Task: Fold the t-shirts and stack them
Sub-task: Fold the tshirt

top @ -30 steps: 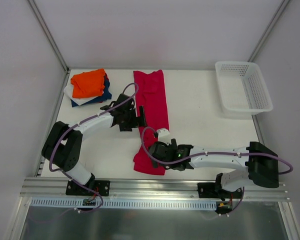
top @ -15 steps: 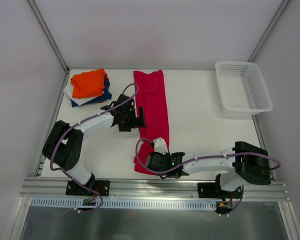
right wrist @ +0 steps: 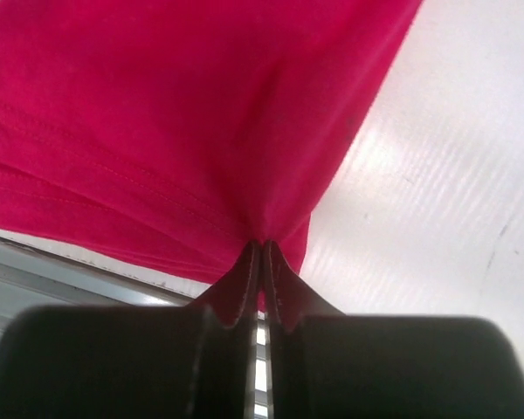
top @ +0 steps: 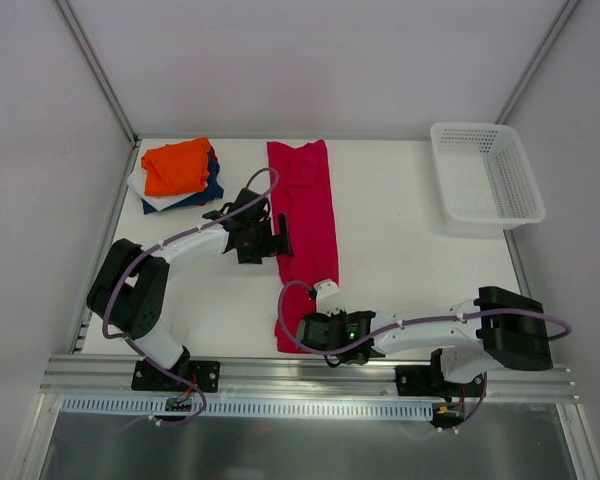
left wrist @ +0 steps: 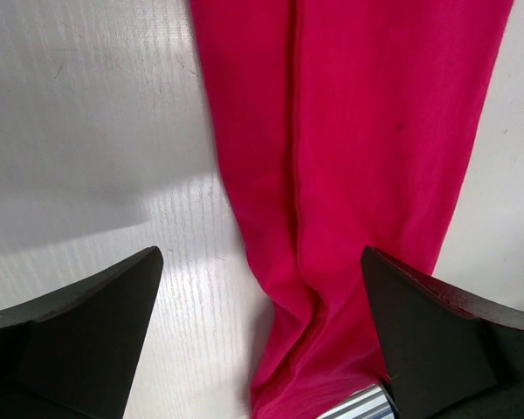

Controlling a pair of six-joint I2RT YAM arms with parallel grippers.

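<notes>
1. Crimson t-shirt (top: 308, 215) lies as one long, narrow strip down the middle of the counter (top: 410, 250). Its far end is at top centre of the overhead frame and its near end at the bottom, by the metal rail (top: 310, 372).
2. A second ago my right pincer (top: 304, 334) stood wide and sat higher up the strip. It has since dropped to the near hem at bottom centre and clenched tight on a pinch of the red cloth. That near end has slid slightly rightward.
3. My left pincer (top: 284, 236) has not stirred. It is still spread wide and grasps nothing, at the strip's left edge about halfway up the frame.
4. I judge that the lengthwise folds are done and the grab now made is to pull the near end straight. Carrying the hem toward the far end is what remains.
5. The stack waits in the upper left, with the orange tee (top: 177, 166) on top of the navy tee (top: 213, 186) and the white tee (top: 143, 193).
6. My right wrist view alone shows the cloth puckering into the shut tips, with hem stitching running across the upper left. The overhead view hides this beneath my arm.
7. My left wrist view shows its fingers (left wrist: 79, 340) at the bottom corners, with the strip and a crease between them. I cannot tell whether they touch the counter.
8. Only the overhead view shows the stack and the basket (top: 485, 175) at the upper right.
</notes>
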